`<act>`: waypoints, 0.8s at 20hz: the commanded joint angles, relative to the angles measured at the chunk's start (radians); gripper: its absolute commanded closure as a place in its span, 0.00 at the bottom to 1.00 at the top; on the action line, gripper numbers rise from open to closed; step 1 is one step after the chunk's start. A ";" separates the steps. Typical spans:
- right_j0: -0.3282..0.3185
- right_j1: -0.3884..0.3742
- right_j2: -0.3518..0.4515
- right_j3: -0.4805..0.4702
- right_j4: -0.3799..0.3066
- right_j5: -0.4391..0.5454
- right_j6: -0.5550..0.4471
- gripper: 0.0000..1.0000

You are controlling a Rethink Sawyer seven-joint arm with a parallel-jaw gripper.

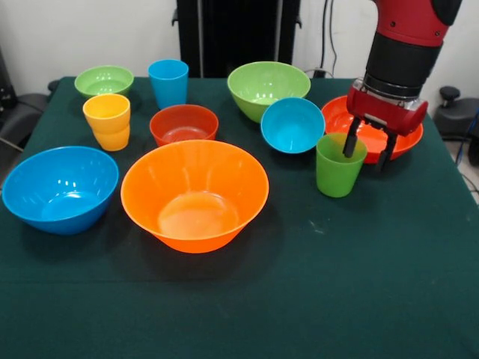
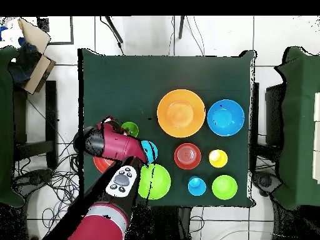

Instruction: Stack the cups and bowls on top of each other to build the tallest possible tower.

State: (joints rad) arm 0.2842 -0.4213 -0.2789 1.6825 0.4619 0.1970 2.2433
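Dark green cloth covered the counter (image 1: 374, 299); white wall and cables lay behind. No tower stood yet: cups and bowls sat singly across it. End effector (image 1: 368, 149), fingers apart, straddled the green cup's (image 1: 337, 168) right rim, the red-orange shallow bowl (image 1: 404, 138) just behind. Risk: an off-centre closure could tip the cup or knock the small blue bowl (image 1: 292, 125) beside it.

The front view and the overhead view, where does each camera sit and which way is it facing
Front view: sits across the table from the robot, looking over the green cloth at cups and bowls; the red and black arm comes down with the gripper open around the green cup's rim.
Overhead view: sits above, looking straight down; the arm reaches up from the bottom edge, hiding the gripper.
Shared: the large orange bowl, the cup, the arm.
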 commanded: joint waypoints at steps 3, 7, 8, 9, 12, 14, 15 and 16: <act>0.035 0.077 0.032 0.000 0.006 -0.033 0.173 0.00; -0.005 0.060 0.087 0.023 -0.003 -0.062 0.158 0.00; -0.018 0.054 0.104 0.030 -0.007 -0.070 0.154 0.00; -0.023 0.054 0.109 0.031 -0.008 -0.073 0.153 0.00; -0.035 0.051 0.128 0.038 -0.011 -0.086 0.152 0.00; -0.043 0.046 0.139 0.045 -0.014 -0.092 0.151 0.00; -0.060 0.040 0.162 0.054 -0.019 -0.103 0.147 0.00; -0.069 0.038 0.173 0.058 -0.023 -0.109 0.145 0.00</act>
State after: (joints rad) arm 0.2614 -0.4052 -0.2700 1.6827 0.4621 0.1650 2.2433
